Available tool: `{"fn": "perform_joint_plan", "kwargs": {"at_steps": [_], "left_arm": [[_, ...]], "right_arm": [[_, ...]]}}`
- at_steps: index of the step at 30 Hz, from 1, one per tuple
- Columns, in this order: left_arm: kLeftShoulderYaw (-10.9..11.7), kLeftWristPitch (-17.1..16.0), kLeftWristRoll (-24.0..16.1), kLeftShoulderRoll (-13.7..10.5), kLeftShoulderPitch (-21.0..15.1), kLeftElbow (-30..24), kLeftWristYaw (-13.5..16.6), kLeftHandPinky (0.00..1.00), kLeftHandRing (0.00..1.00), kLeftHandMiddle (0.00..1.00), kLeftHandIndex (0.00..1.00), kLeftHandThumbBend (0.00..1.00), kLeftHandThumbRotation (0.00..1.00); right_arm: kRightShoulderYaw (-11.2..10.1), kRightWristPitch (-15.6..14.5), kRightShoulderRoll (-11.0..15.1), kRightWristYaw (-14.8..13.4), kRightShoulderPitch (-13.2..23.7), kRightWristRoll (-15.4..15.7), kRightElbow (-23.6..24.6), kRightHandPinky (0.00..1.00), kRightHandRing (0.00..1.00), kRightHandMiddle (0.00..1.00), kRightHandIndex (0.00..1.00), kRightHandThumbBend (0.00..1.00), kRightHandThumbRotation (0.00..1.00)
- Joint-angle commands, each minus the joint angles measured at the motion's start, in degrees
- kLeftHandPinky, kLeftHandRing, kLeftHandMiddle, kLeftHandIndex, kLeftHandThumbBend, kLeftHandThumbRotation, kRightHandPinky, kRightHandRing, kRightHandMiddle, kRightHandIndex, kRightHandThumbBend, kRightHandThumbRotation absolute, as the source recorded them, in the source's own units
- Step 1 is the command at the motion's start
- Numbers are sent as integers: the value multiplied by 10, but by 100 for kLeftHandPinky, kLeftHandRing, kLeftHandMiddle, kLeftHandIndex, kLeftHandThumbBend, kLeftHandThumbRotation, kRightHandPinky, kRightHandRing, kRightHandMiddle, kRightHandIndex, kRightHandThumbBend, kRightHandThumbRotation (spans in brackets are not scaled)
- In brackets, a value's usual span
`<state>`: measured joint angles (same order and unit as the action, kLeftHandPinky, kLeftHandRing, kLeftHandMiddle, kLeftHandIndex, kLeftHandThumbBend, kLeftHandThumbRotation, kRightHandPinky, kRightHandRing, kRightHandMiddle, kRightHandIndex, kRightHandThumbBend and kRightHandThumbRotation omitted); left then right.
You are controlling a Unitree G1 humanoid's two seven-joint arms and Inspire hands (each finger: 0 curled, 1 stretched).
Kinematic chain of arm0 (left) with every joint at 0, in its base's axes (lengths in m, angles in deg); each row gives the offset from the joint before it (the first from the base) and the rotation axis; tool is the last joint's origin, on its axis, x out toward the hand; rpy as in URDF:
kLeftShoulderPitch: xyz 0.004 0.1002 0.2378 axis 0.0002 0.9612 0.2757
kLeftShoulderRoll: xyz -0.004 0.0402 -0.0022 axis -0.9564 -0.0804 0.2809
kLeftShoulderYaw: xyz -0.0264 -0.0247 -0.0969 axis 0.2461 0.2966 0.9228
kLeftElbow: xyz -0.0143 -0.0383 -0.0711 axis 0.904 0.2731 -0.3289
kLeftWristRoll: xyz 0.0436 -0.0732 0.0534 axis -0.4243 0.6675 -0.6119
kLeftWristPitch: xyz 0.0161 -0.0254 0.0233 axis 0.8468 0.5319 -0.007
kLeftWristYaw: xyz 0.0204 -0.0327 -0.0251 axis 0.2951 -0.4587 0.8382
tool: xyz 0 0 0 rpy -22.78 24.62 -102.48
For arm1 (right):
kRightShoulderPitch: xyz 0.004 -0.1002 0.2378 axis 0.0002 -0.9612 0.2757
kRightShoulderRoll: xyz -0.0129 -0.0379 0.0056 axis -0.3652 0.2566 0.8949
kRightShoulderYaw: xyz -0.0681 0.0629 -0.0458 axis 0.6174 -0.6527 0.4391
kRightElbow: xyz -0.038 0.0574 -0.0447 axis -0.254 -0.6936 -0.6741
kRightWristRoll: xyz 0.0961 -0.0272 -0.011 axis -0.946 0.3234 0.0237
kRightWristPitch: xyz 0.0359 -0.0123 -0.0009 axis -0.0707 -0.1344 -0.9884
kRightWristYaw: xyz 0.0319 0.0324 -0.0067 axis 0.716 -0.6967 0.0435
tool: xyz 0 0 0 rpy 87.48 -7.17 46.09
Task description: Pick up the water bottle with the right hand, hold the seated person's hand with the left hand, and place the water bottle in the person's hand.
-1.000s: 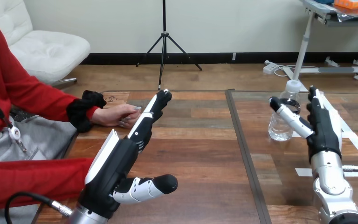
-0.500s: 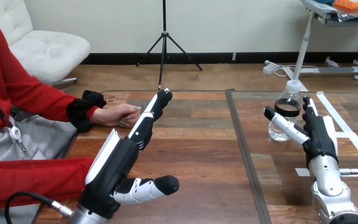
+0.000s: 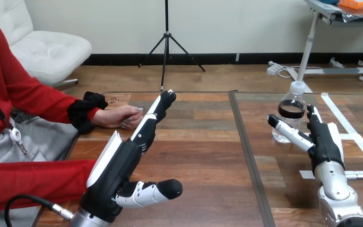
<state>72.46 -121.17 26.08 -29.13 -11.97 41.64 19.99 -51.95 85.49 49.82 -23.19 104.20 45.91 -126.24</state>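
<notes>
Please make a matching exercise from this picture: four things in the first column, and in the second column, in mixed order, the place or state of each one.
Things
1. water bottle
2. left hand
3. right hand
4. person's hand

Places or states
A. at the table's left side
B. standing upright, white cap on
C. open, lower right, near the bottle
D. open, straight fingers pointing toward the tripod

Pairs: 1-B, 2-D, 3-C, 4-A

The right robot hand lower, nearer.
</notes>
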Motion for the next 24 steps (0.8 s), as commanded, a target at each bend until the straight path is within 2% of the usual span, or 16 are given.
{"fn": "perform_joint_plan", "kwargs": {"at_steps": [1, 5, 8, 11, 14, 17, 24], "left_arm": [[1, 0, 6, 2, -14, -27, 2, 100, 100, 100, 100, 100, 76], [3, -8, -3, 4, -15, -24, 8, 100, 100, 100, 100, 100, 77], [2, -5, -1, 6, -13, -28, 9, 99, 100, 100, 100, 100, 77], [1, -4, 2, 6, -13, -29, 8, 99, 100, 100, 100, 100, 77], [1, -2, 3, 4, -11, -34, 6, 99, 100, 100, 100, 100, 77], [2, -6, 3, 6, -10, -33, 7, 99, 100, 100, 100, 100, 77], [4, -14, 1, 5, -11, -30, 9, 99, 100, 100, 100, 100, 77]], "right_arm": [[0, -2, 16, 7, 61, -1, 0, 100, 100, 100, 100, 100, 49], [8, -22, 19, -2, 65, 8, -3, 97, 99, 100, 100, 100, 49], [1, -18, 18, 10, 65, -2, -4, 96, 99, 100, 100, 100, 48], [8, -18, 20, 4, 66, 7, -5, 96, 99, 100, 100, 100, 47], [6, -19, 19, 6, 66, 3, -5, 95, 99, 100, 100, 100, 45], [21, -25, 23, -11, 67, 22, -7, 93, 98, 100, 100, 100, 47], [22, -34, 23, -16, 72, 26, -8, 89, 96, 98, 100, 100, 48]]}}
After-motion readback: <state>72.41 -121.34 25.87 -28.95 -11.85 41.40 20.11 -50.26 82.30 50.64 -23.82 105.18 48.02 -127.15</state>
